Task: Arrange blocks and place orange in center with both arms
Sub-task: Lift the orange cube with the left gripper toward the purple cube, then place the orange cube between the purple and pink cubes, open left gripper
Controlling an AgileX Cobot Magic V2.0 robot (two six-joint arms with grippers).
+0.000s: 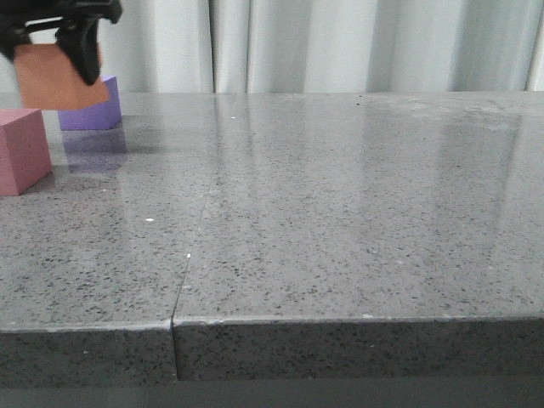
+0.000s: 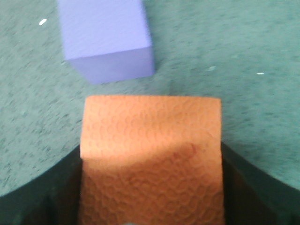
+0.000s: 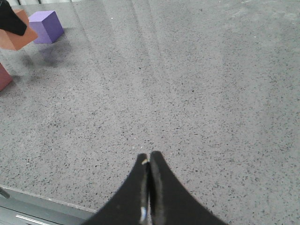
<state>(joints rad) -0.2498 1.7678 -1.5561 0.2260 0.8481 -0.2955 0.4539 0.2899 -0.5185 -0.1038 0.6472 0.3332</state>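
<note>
The orange cube [image 1: 53,78] hangs in the air at the far left, held between the dark fingers of my left gripper [image 1: 51,42], which is shut on it. In the left wrist view the orange cube [image 2: 151,159] fills the space between the jaws. The purple cube [image 1: 92,109] rests on the table just behind it, also the purple cube [image 2: 107,40] in the left wrist view. The pink cube [image 1: 21,149] sits at the left edge, nearer the front. My right gripper [image 3: 149,157] is shut and empty, well above the table near its front edge. From there the orange cube [image 3: 18,35] and purple cube [image 3: 46,26] show far off.
The grey speckled stone table [image 1: 340,212] has a seam [image 1: 191,255] running front to back left of centre. Its front edge [image 1: 340,321] is close to the camera. A pale curtain [image 1: 340,42] hangs behind the table.
</note>
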